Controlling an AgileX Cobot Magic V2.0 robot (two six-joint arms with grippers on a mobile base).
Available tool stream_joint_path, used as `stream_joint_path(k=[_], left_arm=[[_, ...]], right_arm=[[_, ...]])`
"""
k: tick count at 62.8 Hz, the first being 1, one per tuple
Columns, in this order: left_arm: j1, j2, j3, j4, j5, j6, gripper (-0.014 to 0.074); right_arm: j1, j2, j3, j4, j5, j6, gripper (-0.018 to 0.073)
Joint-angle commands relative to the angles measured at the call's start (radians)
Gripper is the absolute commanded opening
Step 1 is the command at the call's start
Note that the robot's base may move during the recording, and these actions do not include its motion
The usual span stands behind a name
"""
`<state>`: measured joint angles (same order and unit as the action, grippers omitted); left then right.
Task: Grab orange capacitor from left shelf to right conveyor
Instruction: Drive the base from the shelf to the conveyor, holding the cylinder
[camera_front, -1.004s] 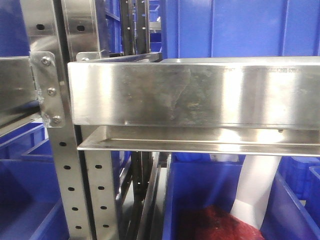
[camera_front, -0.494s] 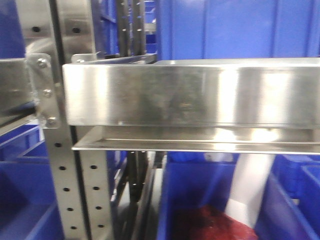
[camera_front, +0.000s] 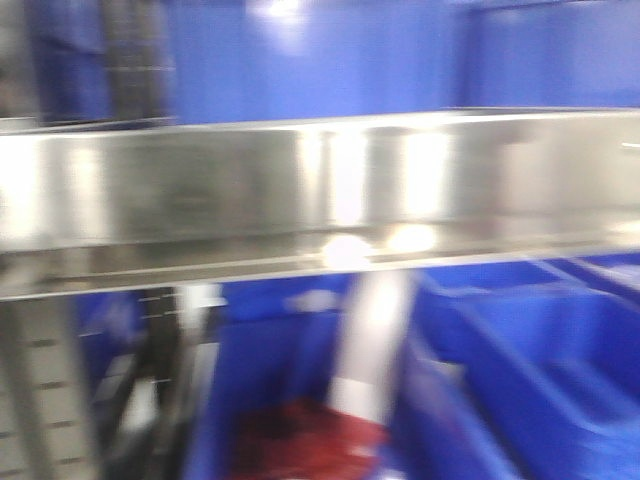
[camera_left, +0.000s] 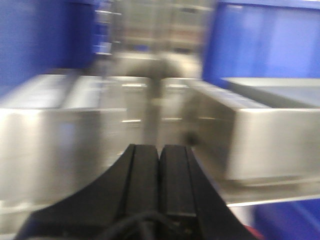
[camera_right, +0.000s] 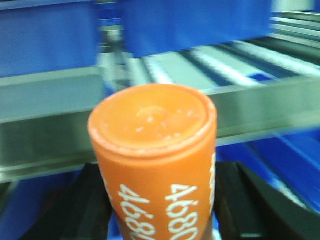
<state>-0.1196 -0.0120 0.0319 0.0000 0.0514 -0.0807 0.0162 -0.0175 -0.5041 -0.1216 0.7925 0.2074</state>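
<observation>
**Capacitor gripped in the right jaws, clear of the shelf**

The orange capacitor (camera_right: 155, 165) sits between the right jaws, which are closed on its body – one black finger (camera_right: 87, 205) shows on each side of it in the right wrist view. It touches nothing else and hangs in front of the steel shelf (camera_right: 50, 120), not on it. The left jaws are pressed together with nothing between them, facing the trays of the rack. The right arm is therefore the one that matters for the coming move.

Orientation: the long axis runs up the wrist picture, crosswise to the closing line of the jaws. The flat end cap is uppermost and tipped enough toward the lens to show its whole face. The lower end is cut off by the frame edge. The white "4680" lettering runs along the side, read lengthwise.

In the front view the shelf crosses the frame from edge to edge, with blue bins (camera_front: 540, 340) behind and below it. All three views are blurred, so fine detail is lost.

The conveyor cannot be made out for certain in any view – its bearing from the jaws is unknown here. Judged from the grip, pick-up is done and carriage and release remain. With so much of the cylinder standing above the fingers, it may tip when set down on end.
</observation>
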Motion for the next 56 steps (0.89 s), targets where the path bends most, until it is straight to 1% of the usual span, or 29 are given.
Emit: stream_joint_path(k=[1,56], left_arm=[[0.004,-0.019,-0.005,0.0,-0.089,0.0,-0.0105],[0.004,-0.019,-0.005,0.0,-0.089,0.0,-0.0105]], right_arm=[[-0.002,-0.01,-0.027,-0.012,-0.08,-0.006,0.0182],[-0.002,-0.01,-0.027,-0.012,-0.08,-0.006,0.0182]])
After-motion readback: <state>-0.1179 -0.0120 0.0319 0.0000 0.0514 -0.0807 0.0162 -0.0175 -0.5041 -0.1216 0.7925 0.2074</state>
